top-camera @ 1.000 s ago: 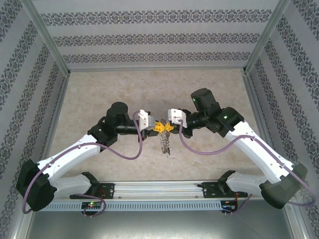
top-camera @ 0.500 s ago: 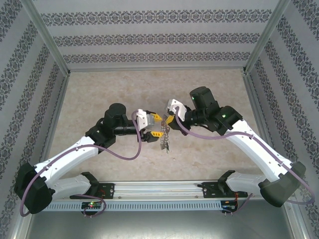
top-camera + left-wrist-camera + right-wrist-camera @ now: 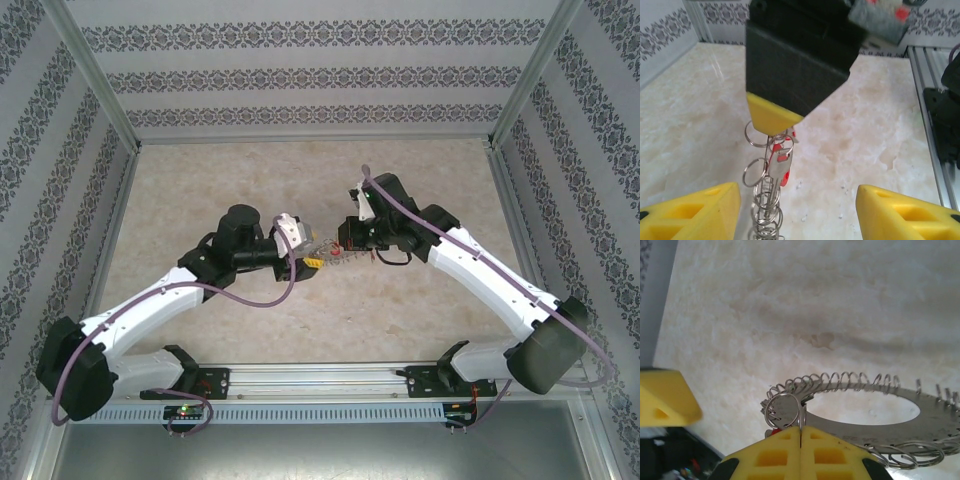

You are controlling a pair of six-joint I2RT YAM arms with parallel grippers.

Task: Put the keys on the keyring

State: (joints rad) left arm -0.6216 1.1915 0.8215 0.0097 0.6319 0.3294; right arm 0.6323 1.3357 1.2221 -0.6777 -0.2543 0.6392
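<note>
1. Above the counter (image 3: 200,190), the right hand (image 3: 800,432) clamps the rim of the keyring (image 3: 940,420).
2. A red-headed key (image 3: 781,167) hangs just below that grip.
3. The left hand (image 3: 797,200) stands open beside the keyring, empty.
4. Likely step: threading. Next: confirm the key is captured.

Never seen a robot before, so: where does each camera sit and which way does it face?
Top external: above and behind the arms, looking down at the table; shows both arms, left gripper, right gripper.
Left wrist: on the left arm, facing the right gripper's tip and keyring; own open fingers at bottom.
Right wrist: on the right arm, looking down at the table; own shut fingers pinching the keyring.
Shared: both wrist views, the keyring.
</note>
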